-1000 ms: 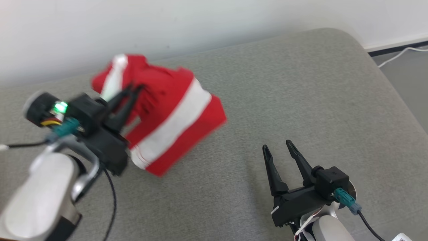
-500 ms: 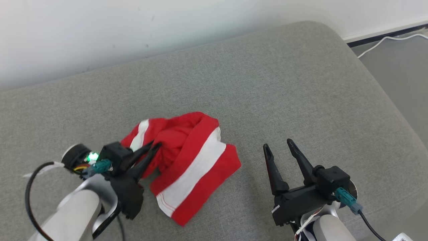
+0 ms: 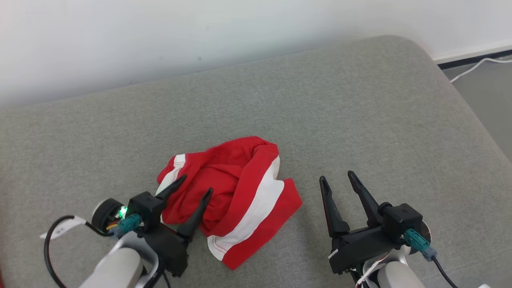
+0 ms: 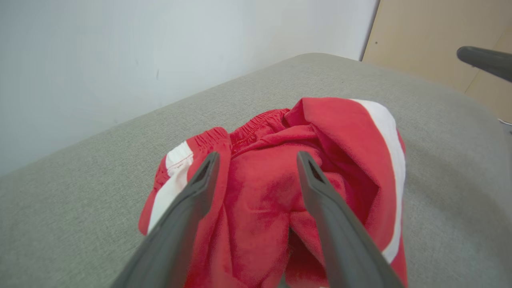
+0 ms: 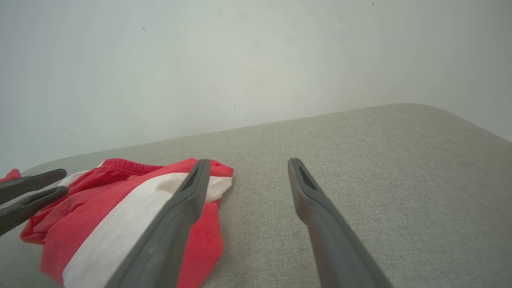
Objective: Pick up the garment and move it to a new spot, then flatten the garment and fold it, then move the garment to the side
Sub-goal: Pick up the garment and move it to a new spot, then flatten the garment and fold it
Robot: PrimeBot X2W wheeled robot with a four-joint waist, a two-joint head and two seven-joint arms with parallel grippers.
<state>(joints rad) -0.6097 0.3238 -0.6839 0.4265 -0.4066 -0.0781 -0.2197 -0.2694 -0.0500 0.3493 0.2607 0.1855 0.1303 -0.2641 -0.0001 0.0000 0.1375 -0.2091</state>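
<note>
Garment (image 3: 248, 192) edge, seemingly behind left tool (image 3: 197, 184)

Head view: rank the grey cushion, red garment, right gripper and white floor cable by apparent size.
1. grey cushion
2. red garment
3. right gripper, not far behind, and nearer the camera
4. white cable, thin and far off

Bare cushion (image 3: 360, 100) R of garment (image 3: 256, 200)

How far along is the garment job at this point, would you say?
Done: the first move looks finished. The garment, lifted a second ago, lies crumpled on the grey cushion.
In hand: the left gripper stands open over it, gripping nothing, and the right gripper waits open beside it.
Left: flattening, folding and moving it to the side.
</note>
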